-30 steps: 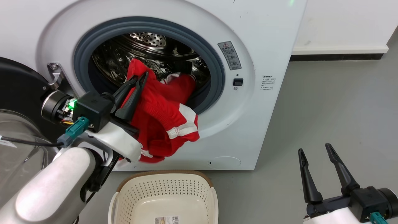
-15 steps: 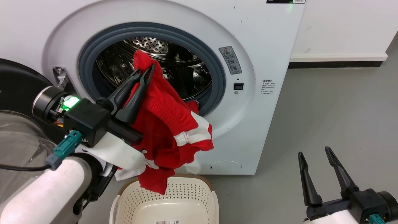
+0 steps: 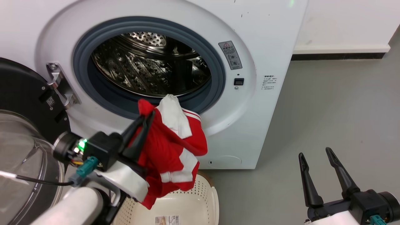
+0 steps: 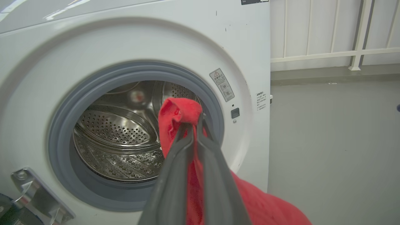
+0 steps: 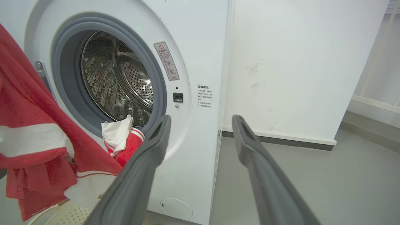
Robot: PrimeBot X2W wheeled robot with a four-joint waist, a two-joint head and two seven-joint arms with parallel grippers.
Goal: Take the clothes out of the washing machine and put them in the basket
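Note:
The red clothes (image 3: 170, 150) with white bands hang from my left gripper (image 3: 149, 115), which is shut on a fold of them, just outside and below the porthole of the white washing machine (image 3: 265, 37). Their lower end dangles over the cream basket (image 3: 206, 200) on the floor. In the left wrist view my left gripper (image 4: 195, 120) pinches the clothes (image 4: 178, 114) in front of the steel drum (image 4: 118, 143). My right gripper (image 3: 314, 153) stands open low at the right, holding nothing. In the right wrist view my right gripper (image 5: 201, 118) faces the washing machine (image 5: 200, 47), with the clothes (image 5: 34, 131) at the left.
The open black-framed glass door (image 3: 22, 150) stands at the left, close to my left arm. Grey floor (image 3: 337, 109) stretches to the right of the machine, up to a white wall (image 3: 343, 22) with a dark skirting.
My left gripper has drawn the clothes out of the drum and lowered them toward the basket. The drum now shows bare. The right gripper has stayed in place.

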